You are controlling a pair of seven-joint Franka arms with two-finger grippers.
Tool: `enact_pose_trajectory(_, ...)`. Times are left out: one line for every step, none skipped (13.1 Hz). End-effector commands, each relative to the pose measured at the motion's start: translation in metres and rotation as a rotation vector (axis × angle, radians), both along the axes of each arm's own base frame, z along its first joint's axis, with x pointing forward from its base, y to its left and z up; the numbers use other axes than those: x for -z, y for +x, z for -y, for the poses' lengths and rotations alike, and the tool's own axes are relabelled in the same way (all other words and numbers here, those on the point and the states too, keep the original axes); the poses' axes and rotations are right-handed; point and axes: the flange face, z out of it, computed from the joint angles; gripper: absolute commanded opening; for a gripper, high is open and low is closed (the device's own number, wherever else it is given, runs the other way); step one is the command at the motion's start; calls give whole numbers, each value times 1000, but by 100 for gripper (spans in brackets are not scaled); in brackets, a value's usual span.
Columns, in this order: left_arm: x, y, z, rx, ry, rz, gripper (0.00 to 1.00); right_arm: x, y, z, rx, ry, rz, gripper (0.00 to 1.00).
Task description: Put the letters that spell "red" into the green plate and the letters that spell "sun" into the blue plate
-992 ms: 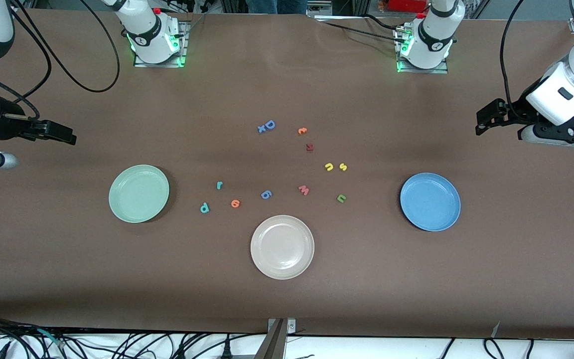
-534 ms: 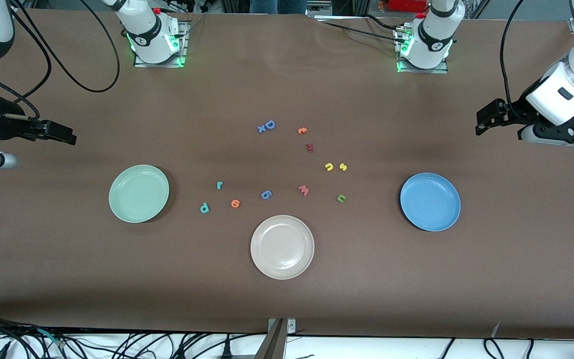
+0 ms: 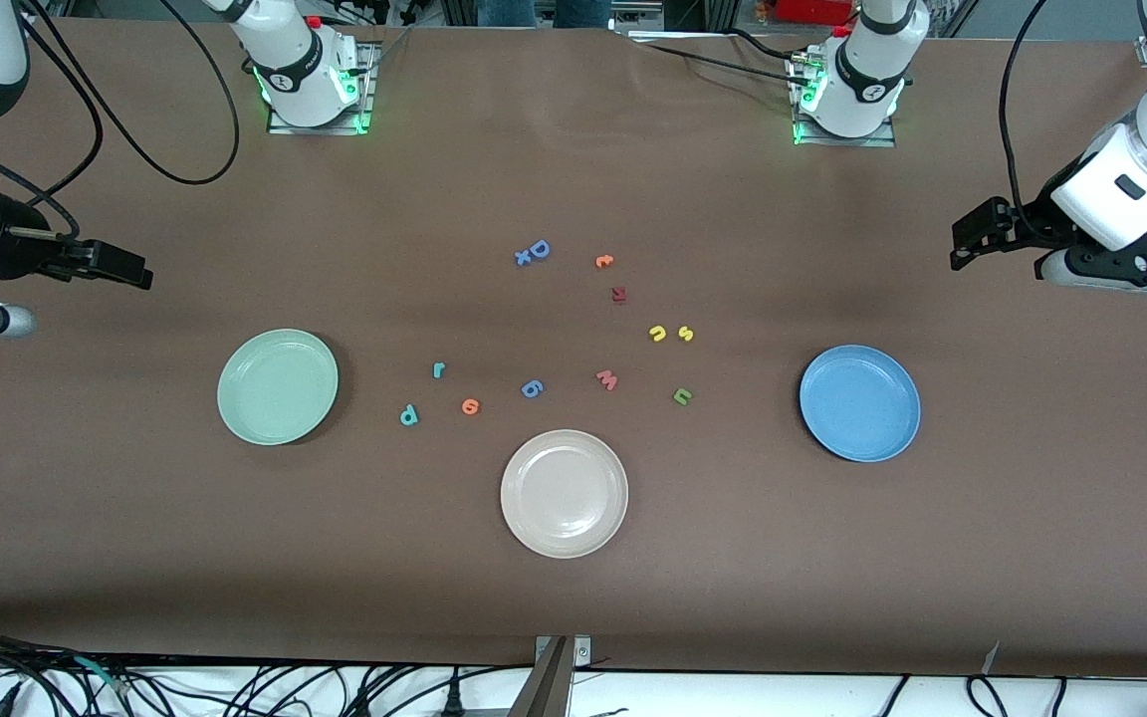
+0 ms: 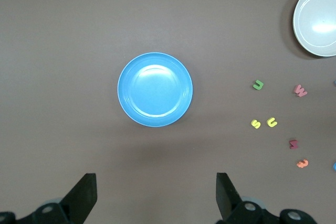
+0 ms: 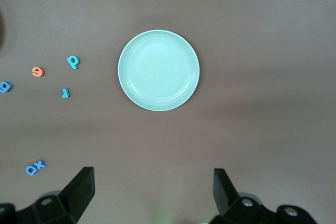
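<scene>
The green plate [image 3: 278, 386] [image 5: 158, 70] lies toward the right arm's end, the blue plate [image 3: 860, 402] [image 4: 155, 89] toward the left arm's end, both empty. Between them on the table lie the teal "r" [image 3: 438, 370], teal "d" [image 3: 409, 414] and orange "e" [image 3: 471, 405], and closer to the blue plate the yellow "s" [image 3: 686, 335], yellow arch [image 3: 658, 334] and green arch [image 3: 683, 396]. My right gripper [image 3: 125, 267] [image 5: 154, 195] hangs open over bare table at its end. My left gripper [image 3: 972, 239] [image 4: 156, 198] hangs open over bare table at its end. Both hold nothing.
A beige-white plate [image 3: 565, 493] sits nearest the front camera, mid-table. Other loose letters lie in the middle: blue "6" [image 3: 532, 388], pink "w" [image 3: 607, 379], dark red letter [image 3: 618, 294], small orange letter [image 3: 603, 261], blue "D" with "x" [image 3: 534, 252]. Cables run near the arm bases.
</scene>
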Motion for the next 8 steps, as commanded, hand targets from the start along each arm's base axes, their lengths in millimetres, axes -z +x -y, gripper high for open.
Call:
enact_pose_trajectory(-5, 4, -1, 9, -13, 2, 100, -3, 0, 1, 4, 18, 5, 100)
enact_pose_trajectory(-4, 4, -2, 10, -11, 0, 100, -3, 0, 2, 5, 18, 5, 100)
enact_pose_trajectory(-2, 5, -5, 5, -11, -5, 100, -3, 0, 2, 5, 18, 5, 100)
enact_pose_trajectory(1, 4, -7, 2, -10, -12, 100, -3, 0, 2, 5, 18, 5, 100)
enact_pose_trajectory(4, 4, -7, 2, -10, -19, 100, -3, 0, 2, 7, 18, 7, 100)
enact_pose_trajectory(12, 7, -7, 8, -9, -34, 100, -3, 0, 1, 5, 18, 7, 100)
enact_pose_trajectory(28, 13, 3, 26, -8, -61, 100, 3, 3, 1, 9, 19, -1, 100)
enact_pose_trajectory(39, 19, 9, 38, -8, -78, 100, 8, 6, -3, 12, 18, -1, 100)
